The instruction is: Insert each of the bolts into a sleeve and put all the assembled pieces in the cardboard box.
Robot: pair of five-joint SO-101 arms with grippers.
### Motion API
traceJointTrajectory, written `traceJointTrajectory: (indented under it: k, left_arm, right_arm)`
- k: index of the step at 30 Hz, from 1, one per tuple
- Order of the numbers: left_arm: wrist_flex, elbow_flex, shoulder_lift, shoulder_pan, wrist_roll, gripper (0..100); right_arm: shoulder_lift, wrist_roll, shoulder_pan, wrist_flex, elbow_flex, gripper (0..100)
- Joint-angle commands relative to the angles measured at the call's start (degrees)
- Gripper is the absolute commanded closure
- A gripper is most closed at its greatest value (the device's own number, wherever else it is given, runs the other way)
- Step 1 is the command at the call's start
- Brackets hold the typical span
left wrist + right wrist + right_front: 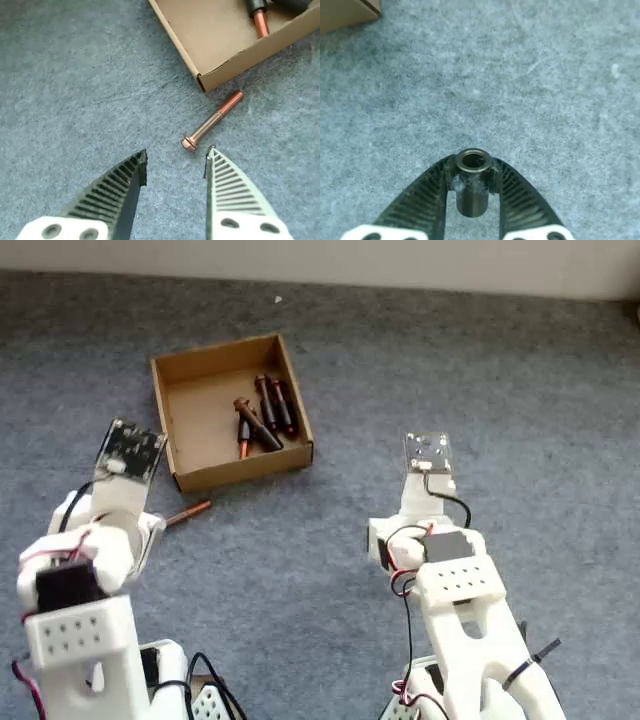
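A copper bolt (212, 120) lies loose on the grey carpet just outside the cardboard box (235, 60), also seen as the bolt (188, 512) near the box (185, 380) front wall. My left gripper (175, 162) hangs open right over the bolt's head end, touching nothing. My right gripper (471, 172) is shut on a dark sleeve (472, 180), held upright with its bore facing up. In the high view the right gripper (428, 465) sits to the right of the box. Several assembled pieces (264, 415) lie inside the box.
Grey carpet covers the whole work area. A corner of the box (350, 12) shows far from the right gripper. Open carpet lies between the two arms and right of the box.
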Motion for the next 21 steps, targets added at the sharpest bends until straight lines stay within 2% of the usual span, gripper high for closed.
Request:
traceJointTrajectory:
  k: [1,7,12,21]
  left_arm:
    - [-0.09,-5.58,13.41,5.41,-4.04,75]
    - [-1.85,-6.81,26.51,10.77,-8.97,74]
    - [-5.19,-11.47,35.82,11.03,-10.73,74]
    - [-5.45,-21.32,52.35,10.95,-14.42,74]
  right_arm:
    - [-3.65,-0.44,0.75,-1.63,0.04,99.4]
    - [-4.0,-0.26,0.84,-1.63,0.04,99.4]
    - [-4.0,-0.09,0.84,-1.63,0.04,99.4]
    - [-3.91,0.0,0.84,-1.63,0.13,99.4]
